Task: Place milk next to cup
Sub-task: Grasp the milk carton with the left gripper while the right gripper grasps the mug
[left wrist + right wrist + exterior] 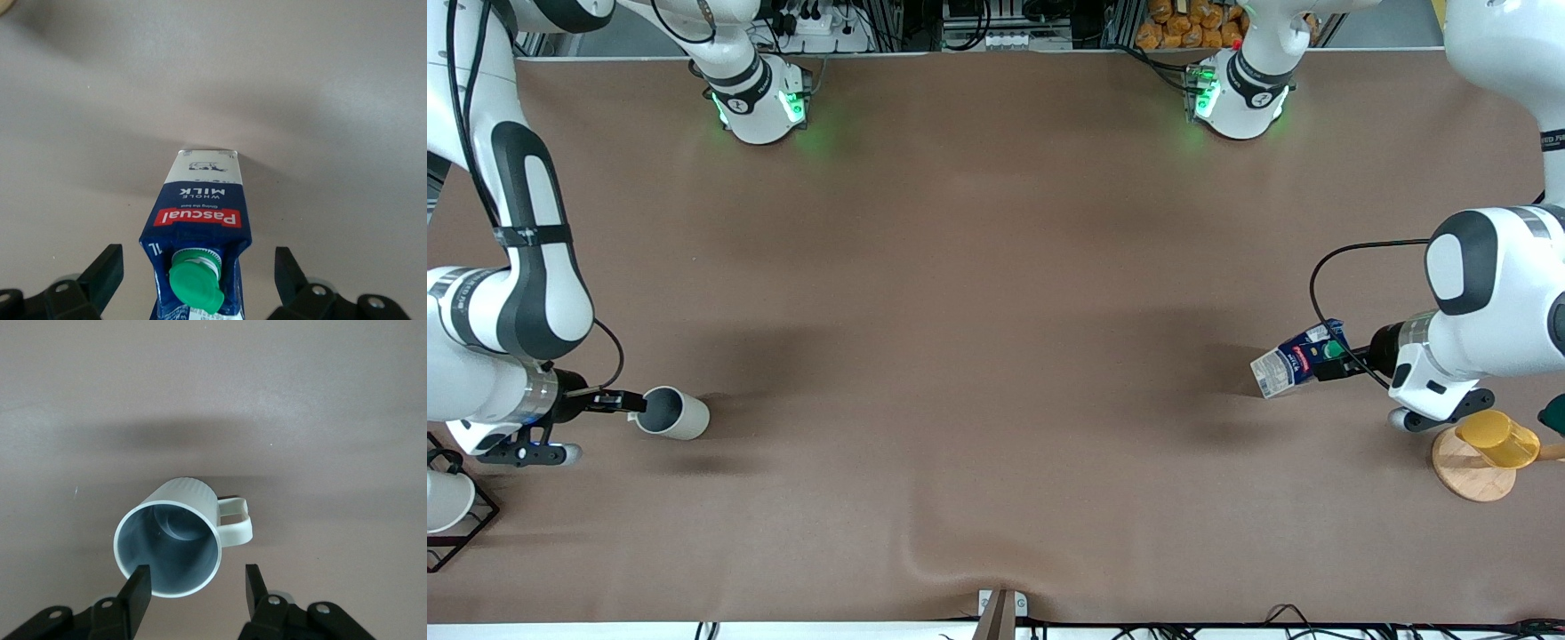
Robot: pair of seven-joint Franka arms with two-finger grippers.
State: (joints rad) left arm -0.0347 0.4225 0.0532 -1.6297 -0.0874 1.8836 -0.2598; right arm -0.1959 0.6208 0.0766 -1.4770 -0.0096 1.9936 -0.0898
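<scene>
The milk [1294,363] is seen tilted at the left arm's end of the table [978,293], its green-capped top between the wide-open fingers of the left gripper [1329,366], which are not touching it. At the right arm's end, the cup [671,412] is framed by the part-open right gripper [631,402], one finger over its rim.
</scene>
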